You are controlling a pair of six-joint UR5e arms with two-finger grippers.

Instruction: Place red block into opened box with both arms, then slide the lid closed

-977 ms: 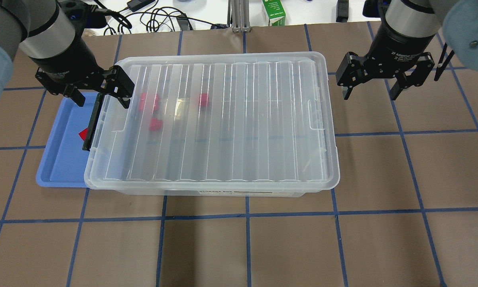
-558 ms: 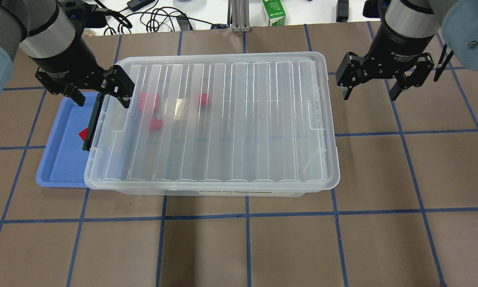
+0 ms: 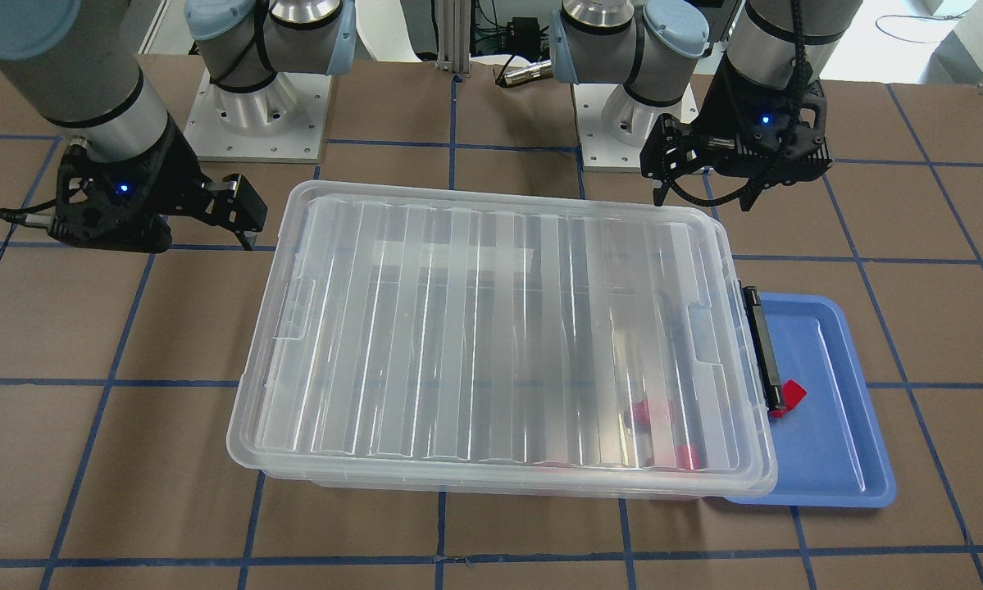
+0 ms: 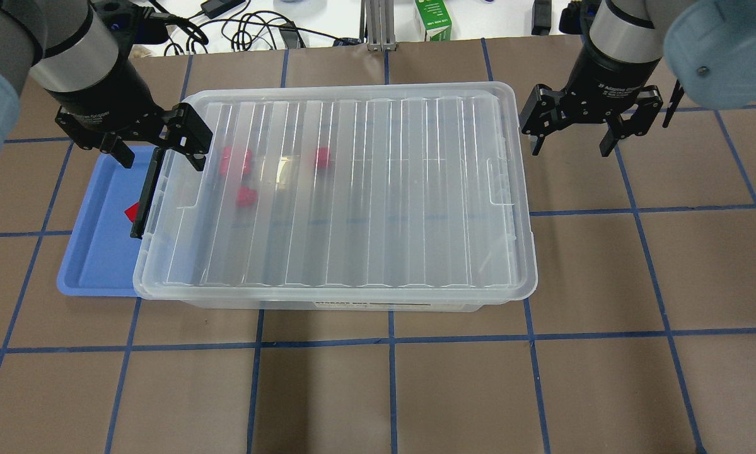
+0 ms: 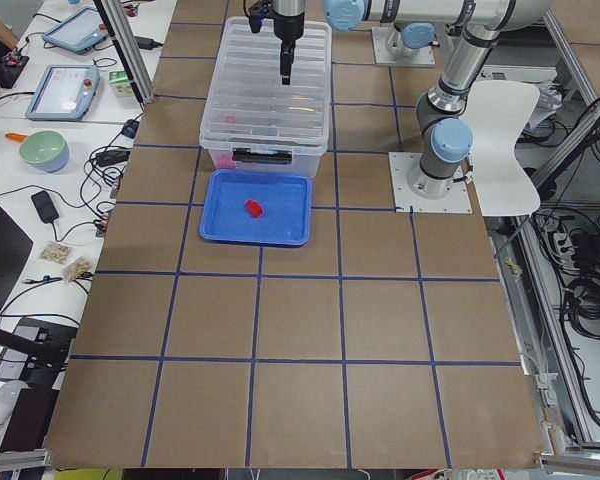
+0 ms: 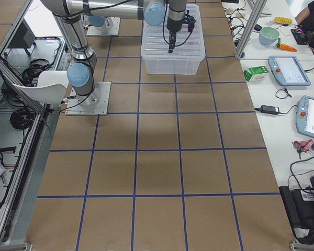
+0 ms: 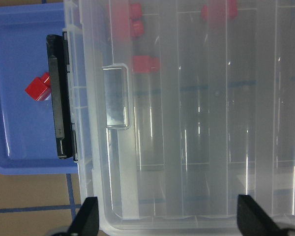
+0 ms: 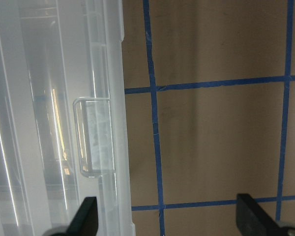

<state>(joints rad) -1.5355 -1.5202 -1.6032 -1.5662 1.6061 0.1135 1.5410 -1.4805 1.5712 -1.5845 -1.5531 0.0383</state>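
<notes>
The clear box lies mid-table with the ribbed lid lying flat over it. Three red blocks show through the lid near its left end. Another red block lies in the blue tray beside the black latch. My left gripper hangs open, its fingers high above the box's latch end; the left wrist view shows the lid tab below it. My right gripper is open over bare table, just right of the box's far right corner, holding nothing.
The blue tray is tucked partly under the box's left end. A green carton and cables lie past the table's far edge. Brown table with blue grid lines stretches in front of and to the right of the box.
My right gripper has moved down a little, still open. The left gripper, box, lid and blocks have not moved.
</notes>
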